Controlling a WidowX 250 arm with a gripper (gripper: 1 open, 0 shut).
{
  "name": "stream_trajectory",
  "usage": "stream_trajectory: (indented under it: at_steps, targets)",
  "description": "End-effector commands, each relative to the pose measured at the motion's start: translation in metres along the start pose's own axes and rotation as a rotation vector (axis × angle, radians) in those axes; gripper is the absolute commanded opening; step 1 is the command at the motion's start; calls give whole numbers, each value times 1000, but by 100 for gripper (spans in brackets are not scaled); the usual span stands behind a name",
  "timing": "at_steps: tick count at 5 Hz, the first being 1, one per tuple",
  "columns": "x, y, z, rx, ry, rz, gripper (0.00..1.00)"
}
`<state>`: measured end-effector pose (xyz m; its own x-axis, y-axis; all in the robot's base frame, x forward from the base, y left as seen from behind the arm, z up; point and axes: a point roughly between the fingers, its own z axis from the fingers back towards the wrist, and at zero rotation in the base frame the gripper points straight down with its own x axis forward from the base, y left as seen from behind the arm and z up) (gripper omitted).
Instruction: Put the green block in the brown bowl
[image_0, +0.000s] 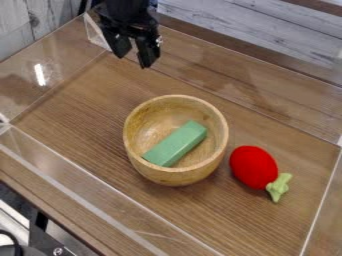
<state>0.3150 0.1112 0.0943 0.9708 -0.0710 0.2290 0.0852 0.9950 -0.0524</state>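
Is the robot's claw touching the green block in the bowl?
Apart. The camera view shows the gripper open and empty near the top left, with bare table between it and the green block lying inside the brown bowl.
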Motion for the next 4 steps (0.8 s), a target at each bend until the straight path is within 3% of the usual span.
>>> stream_trajectory:
  at_steps: [1, 3, 4]
  targets:
    - [15, 19, 9, 18, -62, -30, 100]
    - [22, 30, 26, 41, -59, 148, 100]
    - [11, 21, 26, 33, -51, 149, 100]
